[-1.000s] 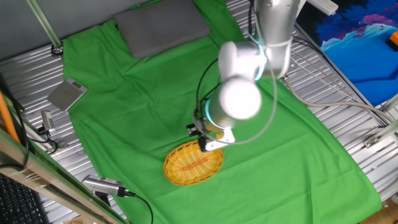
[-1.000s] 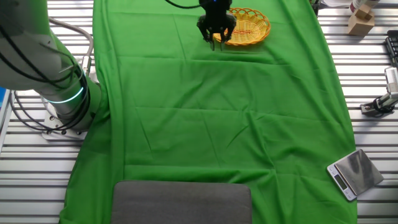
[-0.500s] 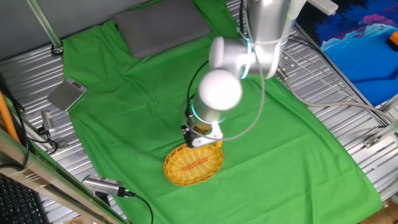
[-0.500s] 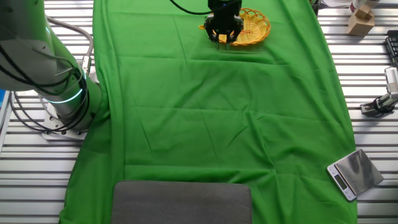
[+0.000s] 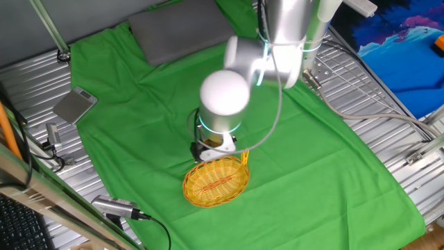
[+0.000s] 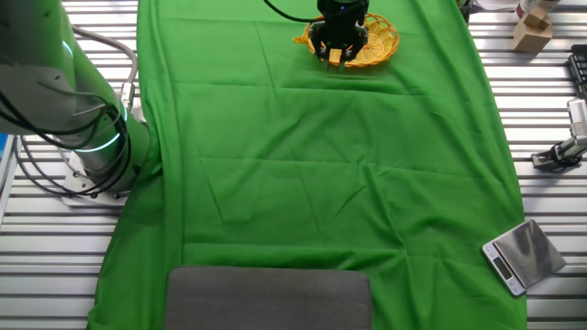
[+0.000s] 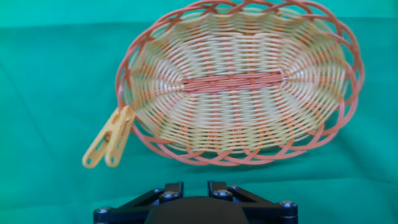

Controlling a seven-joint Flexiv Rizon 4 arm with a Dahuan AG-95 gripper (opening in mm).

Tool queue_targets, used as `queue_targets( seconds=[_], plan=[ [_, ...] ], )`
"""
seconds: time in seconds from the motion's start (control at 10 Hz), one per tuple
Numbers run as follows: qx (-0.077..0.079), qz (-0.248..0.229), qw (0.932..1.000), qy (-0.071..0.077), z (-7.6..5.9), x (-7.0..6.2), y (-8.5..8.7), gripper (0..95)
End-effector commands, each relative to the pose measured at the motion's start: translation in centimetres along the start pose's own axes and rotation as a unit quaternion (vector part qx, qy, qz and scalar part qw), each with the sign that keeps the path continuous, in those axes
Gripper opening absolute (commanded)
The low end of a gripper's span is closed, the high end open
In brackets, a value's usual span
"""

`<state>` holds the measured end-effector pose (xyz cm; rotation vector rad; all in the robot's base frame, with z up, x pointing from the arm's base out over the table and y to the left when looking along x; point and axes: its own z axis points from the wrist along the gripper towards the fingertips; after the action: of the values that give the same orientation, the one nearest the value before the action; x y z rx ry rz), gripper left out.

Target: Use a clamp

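Note:
The clamp (image 7: 109,142) is a small yellow-orange clip, pinched onto the left rim of the oval wicker basket (image 7: 348,56) with its prongs pointing down-left over the green cloth. It also shows in one fixed view (image 5: 244,161) standing up on the basket's right edge, and as a small yellow bit in the other fixed view (image 6: 303,39). My gripper (image 7: 196,186) hovers over the basket's near rim, apart from the clamp, open and empty. In one fixed view the arm hides the fingers; in the other fixed view the gripper (image 6: 337,57) hangs in front of the basket (image 6: 381,41).
A green cloth (image 6: 321,183) covers the table. A grey pad (image 5: 182,28) lies at its far end. A small metal scale (image 5: 75,105) sits off the cloth on the slatted tabletop. Cables and a metal tool (image 5: 114,205) lie near the front edge.
The arm has moved sideways along the basket, away from the clamp. The clamp stays clipped on the basket's rim.

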<state>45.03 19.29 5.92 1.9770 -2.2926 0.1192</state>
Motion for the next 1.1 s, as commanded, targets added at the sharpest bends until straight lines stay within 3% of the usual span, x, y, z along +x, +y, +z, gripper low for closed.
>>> queue_targets(
  seconds=[0.1, 0.3, 0.4, 0.7, 0.9, 1.1],
  plan=[
    [-0.018, 0.005, 0.9998, -0.010, -0.5, -0.1, -0.5, 19.0],
    [-0.033, 0.024, 0.9988, -0.027, -0.7, -0.2, -0.8, 19.0],
    [-0.047, 0.046, 0.9969, -0.044, -0.8, -0.3, -0.9, 19.0],
    [-0.072, 0.076, 0.9925, -0.063, -1.1, -0.5, -1.5, 19.0],
    [-0.089, 0.097, 0.9881, -0.080, -1.2, -0.7, -1.7, 19.0],
    [-0.116, 0.124, 0.9803, -0.101, -1.4, -0.8, -2.0, 19.0]
  ],
)
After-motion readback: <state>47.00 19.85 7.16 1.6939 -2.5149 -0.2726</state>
